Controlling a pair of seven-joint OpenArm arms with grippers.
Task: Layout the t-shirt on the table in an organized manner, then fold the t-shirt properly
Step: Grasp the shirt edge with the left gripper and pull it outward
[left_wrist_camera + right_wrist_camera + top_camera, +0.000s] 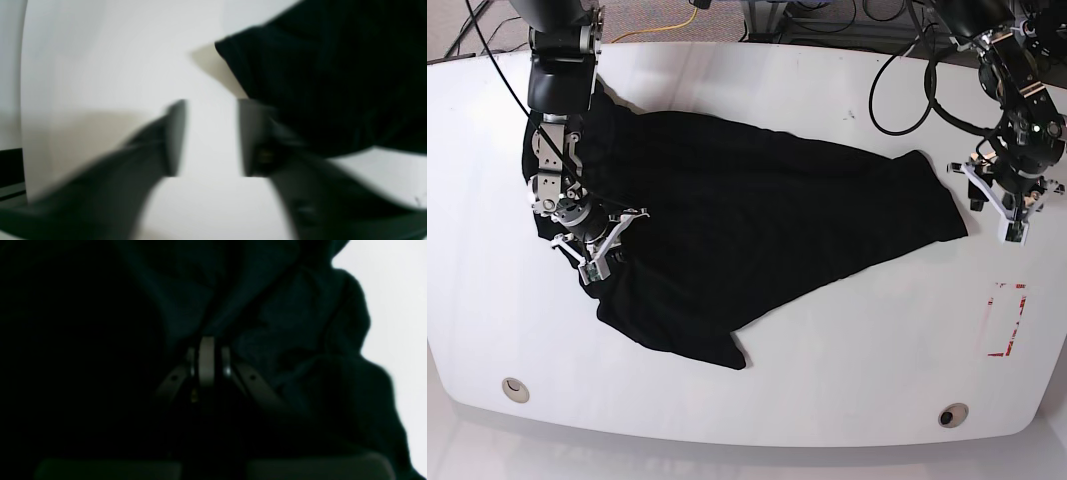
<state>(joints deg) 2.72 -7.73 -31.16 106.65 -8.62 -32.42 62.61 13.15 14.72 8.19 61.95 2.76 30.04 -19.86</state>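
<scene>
In the left wrist view everything is smeared by blur: the left gripper (210,136) shows its two dark fingers standing clearly apart, with nothing but bare white table (100,66) in the gap, and one corner of the black t-shirt (327,76) lies just past the right-hand finger, its far side cut off by the frame. Whether that finger touches the cloth cannot be told through the blur. The right wrist view is almost wholly dark; the right gripper (206,353) is pressed together with folds of the t-shirt (283,323) gathered at its tips, so it is pinching the cloth, and only a sliver of the table (400,306) shows at the right edge. The base view is the clear one: one t-shirt (757,220) lies spread and wrinkled across the middle of the table (827,380), with the right gripper (599,252) over the shirt's end on this view's left, partly hiding the cloth, and the left gripper (1002,205) just beside the opposite end, apart from it. Two small round holes (515,388) sit near the front edge, and one red rectangular outline (1007,320) lies near the left gripper's side.
</scene>
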